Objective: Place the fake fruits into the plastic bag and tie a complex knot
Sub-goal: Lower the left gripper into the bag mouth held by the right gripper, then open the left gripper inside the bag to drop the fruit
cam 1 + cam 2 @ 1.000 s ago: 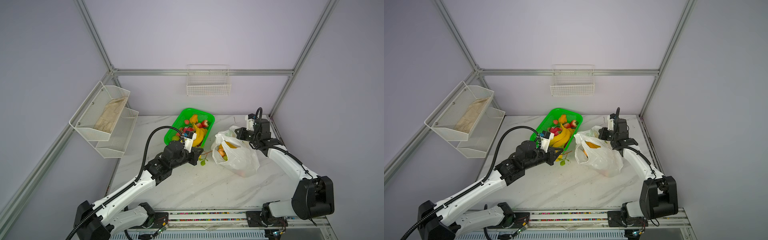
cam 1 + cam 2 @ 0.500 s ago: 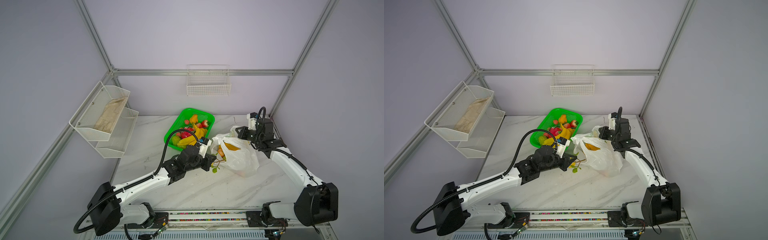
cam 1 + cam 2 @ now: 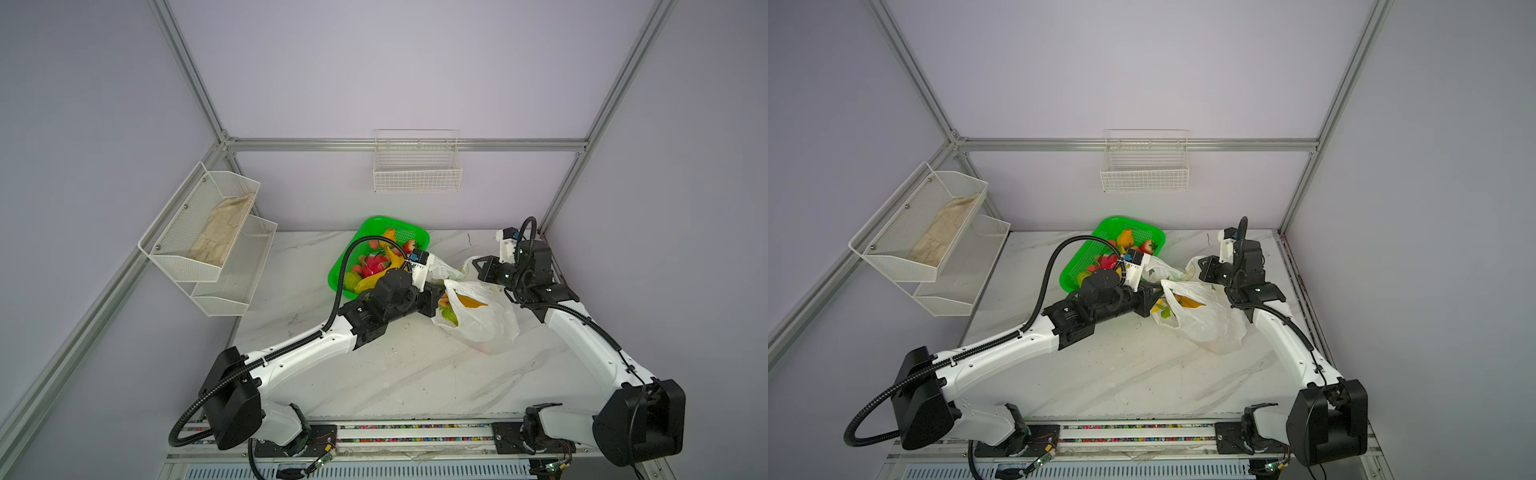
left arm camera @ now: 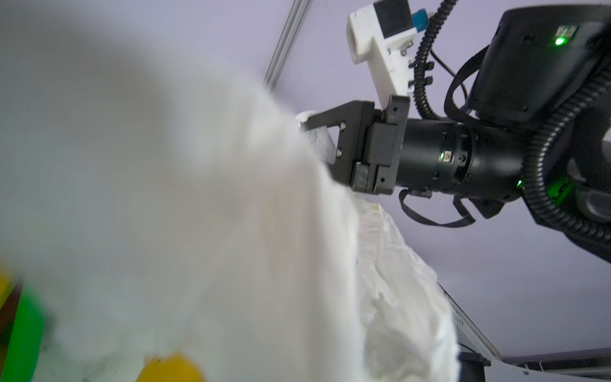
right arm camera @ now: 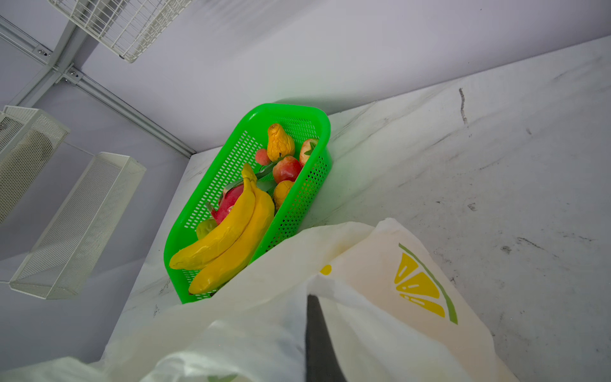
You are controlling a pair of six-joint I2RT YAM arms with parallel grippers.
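Observation:
The plastic bag (image 3: 482, 324) (image 3: 1208, 324) lies on the marble table with its mouth facing left; its lemon print shows in the right wrist view (image 5: 420, 284). Yellow and green fake fruits (image 3: 465, 300) (image 3: 1190, 301) show inside it. More fake fruits (image 3: 376, 266) (image 5: 231, 238), bananas, a dragon fruit and apples, fill the green basket (image 3: 374, 224) (image 5: 258, 115). My left gripper (image 3: 436, 301) (image 3: 1152, 297) is at the bag's mouth, its tips hidden by plastic. My right gripper (image 3: 478, 266) (image 4: 302, 124) is shut on the bag's far rim and holds it up. No knot shows.
A white wire basket (image 3: 417, 174) hangs on the back wall. A two-tier mesh shelf (image 3: 232, 266) on the left wall holds a beige cloth (image 3: 220, 232). The green basket stands against the back wall, just left of the bag.
My left arm has swung from beside the basket to the bag's mouth; the leafy sprig that hung under its gripper is now out of sight. The right gripper shifted slightly, still holding the bag.

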